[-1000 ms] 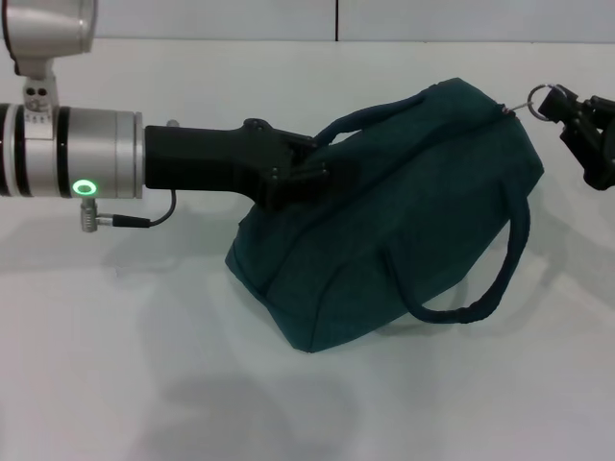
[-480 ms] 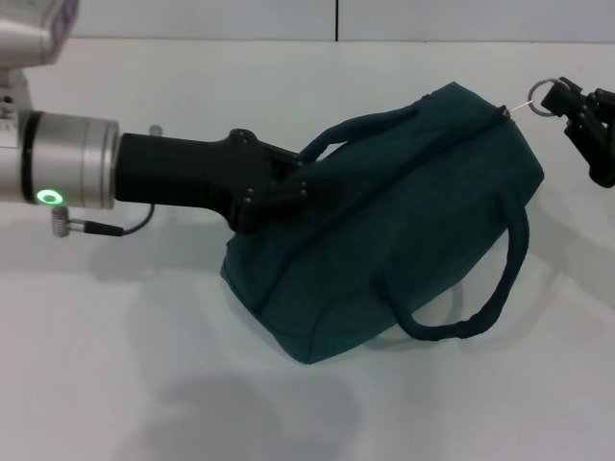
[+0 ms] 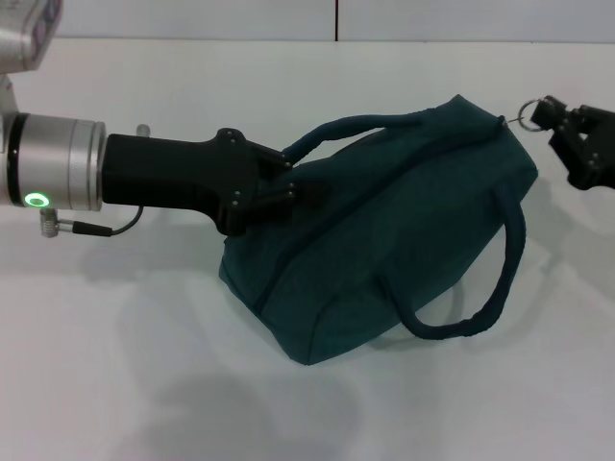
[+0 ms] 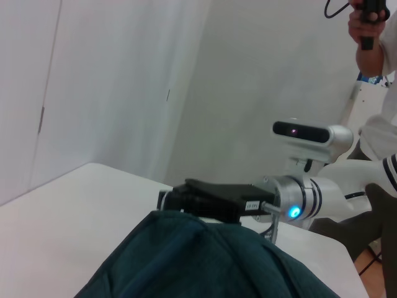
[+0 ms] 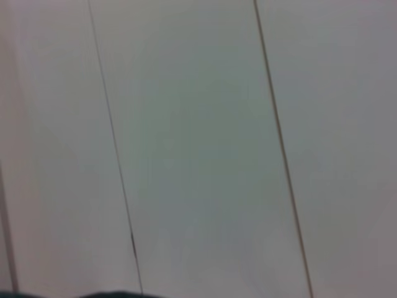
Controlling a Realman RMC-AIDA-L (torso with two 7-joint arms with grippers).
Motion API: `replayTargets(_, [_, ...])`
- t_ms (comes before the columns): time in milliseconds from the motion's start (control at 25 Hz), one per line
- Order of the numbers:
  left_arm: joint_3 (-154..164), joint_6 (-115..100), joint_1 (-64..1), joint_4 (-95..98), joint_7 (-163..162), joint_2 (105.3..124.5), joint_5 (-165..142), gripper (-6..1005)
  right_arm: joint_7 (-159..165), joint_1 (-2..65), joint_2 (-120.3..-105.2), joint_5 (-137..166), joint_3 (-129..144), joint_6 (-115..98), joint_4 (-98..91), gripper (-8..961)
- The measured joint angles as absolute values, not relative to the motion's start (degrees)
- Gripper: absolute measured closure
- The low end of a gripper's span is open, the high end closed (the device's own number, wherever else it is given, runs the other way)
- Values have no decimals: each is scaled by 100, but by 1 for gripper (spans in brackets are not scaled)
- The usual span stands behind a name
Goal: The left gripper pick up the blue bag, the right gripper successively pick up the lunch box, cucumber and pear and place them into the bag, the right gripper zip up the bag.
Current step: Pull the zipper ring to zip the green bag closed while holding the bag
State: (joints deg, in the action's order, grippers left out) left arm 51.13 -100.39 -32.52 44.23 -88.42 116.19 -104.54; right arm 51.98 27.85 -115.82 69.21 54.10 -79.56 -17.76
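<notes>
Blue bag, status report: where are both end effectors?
Left end effector shut on the blue bag near its handle. Right end effector shut on the zipper ring at the bag's far end. Bag zipped shut, nothing obstructing.

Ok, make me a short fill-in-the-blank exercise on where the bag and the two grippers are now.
1. The blue bag is zipped ____.
2. The right gripper holds the zipper's metal ____.
3. The left gripper grips the bag at the end on the robot's ____ side.
4. One handle hangs down the side; the other arches over the ____ of the bag.

Missing words: shut; ring; left; top
</notes>
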Motion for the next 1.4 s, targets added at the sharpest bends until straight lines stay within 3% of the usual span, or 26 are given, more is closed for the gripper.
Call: replayTargets(1400, [4886,-10038,-3161,4307,-8664,11637,-10409,894,4547,2704,-11600,6143,6239,-7394,-1585,930])
